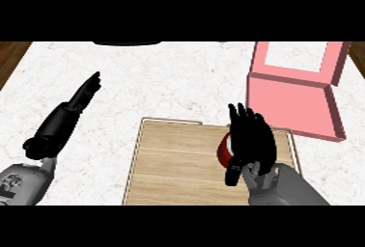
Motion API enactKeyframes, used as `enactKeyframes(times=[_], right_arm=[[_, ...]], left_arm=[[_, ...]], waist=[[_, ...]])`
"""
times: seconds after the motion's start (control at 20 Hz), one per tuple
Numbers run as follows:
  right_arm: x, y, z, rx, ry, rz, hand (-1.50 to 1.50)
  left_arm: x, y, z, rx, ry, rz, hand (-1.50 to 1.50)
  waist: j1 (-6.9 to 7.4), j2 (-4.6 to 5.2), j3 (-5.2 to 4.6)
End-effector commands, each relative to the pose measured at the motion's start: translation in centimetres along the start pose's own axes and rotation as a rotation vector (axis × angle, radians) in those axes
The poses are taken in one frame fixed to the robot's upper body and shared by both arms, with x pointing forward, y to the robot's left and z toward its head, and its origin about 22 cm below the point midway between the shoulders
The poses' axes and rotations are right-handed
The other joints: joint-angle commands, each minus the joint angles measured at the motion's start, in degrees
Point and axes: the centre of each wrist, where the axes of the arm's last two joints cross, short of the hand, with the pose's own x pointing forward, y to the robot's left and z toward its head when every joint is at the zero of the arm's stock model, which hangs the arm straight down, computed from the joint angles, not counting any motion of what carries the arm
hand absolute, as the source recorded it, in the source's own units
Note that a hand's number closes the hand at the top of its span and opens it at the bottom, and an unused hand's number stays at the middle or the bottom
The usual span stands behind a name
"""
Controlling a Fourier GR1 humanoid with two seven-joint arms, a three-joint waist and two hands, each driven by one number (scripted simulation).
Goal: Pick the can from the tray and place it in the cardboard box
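One can [224, 150] is half hidden under the right hand [251, 142], fingers straight, not curled; it could be knocked over before being gripped.

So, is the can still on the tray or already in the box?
On the tray: the red can shows over the wooden tray, partly hidden by the right hand; the pink box stands apart.

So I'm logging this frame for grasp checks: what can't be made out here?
- Can: only a red and white sliver shows, left of the right hand that covers it; contact cannot be judged.
- Dark object at the counter's far edge: cut off by the view's top.
- Pink box: its far end is cut off by the view's top.
- Tray: near edge cut off below.
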Motion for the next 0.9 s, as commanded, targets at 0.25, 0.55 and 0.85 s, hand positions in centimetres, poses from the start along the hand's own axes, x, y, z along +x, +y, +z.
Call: enactKeyframes(times=[0.25, 0.55, 0.85], right_arm=[[0.7, 1.7, -0.2, 0.03, 0.101, 0.091, 1.5], [-0.7, 2.7, 0.3, -0.109, 0.041, 0.148, 1.5], [1.5, 1.7, -0.4, -0.218, -0.021, 0.189, 1.5]], left_arm=[[0.3, 0.2, -0.4, -0.016, 0.008, 0.006, 0.0], [-0.3, 1.1, -0.6, 0.014, -0.006, 0.003, 0.0], [1.0, -1.7, -1.2, -0.019, -0.005, 0.011, 0.0]], waist=[[0.49, 0.29, 0.07], [0.18, 0.29, 0.07], [0.48, 0.28, 0.09]])
